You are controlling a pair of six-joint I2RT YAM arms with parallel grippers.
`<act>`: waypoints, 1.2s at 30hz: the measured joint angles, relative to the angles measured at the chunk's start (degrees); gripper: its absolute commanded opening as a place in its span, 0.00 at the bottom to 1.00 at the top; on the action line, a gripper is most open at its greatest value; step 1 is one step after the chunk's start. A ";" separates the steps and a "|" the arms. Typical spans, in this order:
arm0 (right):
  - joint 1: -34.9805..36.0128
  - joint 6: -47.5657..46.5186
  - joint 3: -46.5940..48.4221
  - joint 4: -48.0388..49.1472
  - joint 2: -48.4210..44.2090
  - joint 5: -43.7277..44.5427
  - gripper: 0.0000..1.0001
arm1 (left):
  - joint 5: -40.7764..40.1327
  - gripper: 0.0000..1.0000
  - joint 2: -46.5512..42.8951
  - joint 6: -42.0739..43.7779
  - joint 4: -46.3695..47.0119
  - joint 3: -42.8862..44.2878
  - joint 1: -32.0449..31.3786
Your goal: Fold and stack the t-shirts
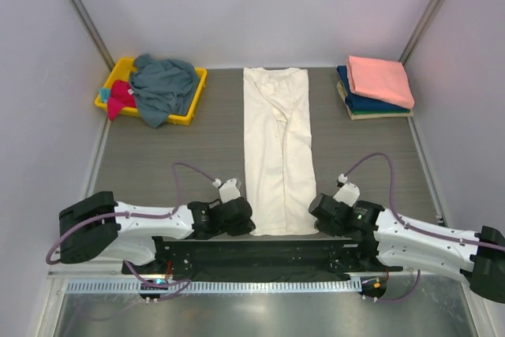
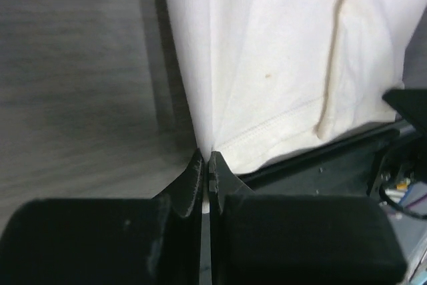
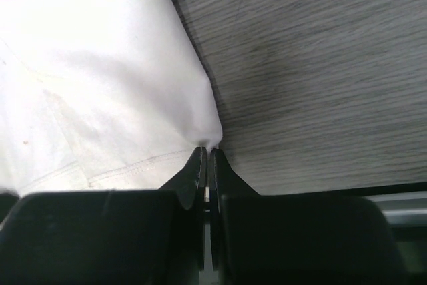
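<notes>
The large cream-white cotton t-shirt (image 1: pixel 276 147) lies as a long, narrow strip down the middle of the grey wood-grain table (image 1: pixel 158 163). The left gripper (image 2: pixel 205 159) pinches its near left corner, jaws pressed together on the cloth. The right gripper (image 3: pixel 207 155) pinches the near right corner likewise.

The overhead view is being lit evenly and softly from above, with only faint shadows being cast in the lower part of the frame. In the wrist views the cream-white t-shirt (image 3: pixel 87 65) is being blown out to glare, and the counter (image 2: pixel 67 65) is being blurred and shadowed beside the cloth.
</notes>
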 measured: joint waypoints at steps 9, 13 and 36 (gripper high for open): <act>1.14 -1.38 8.74 -7.48 -5.03 0.37 0.01 | -6.08 0.00 -6.51 -3.45 -15.69 9.11 -8.09; 1.11 -4.72 18.18 -8.28 -0.79 4.83 0.01 | -8.37 0.00 -8.61 -0.37 -22.82 16.06 -5.09; -33.79 -39.32 43.74 10.10 38.14 -3.82 0.01 | 10.56 0.00 19.30 28.04 -24.17 44.39 35.63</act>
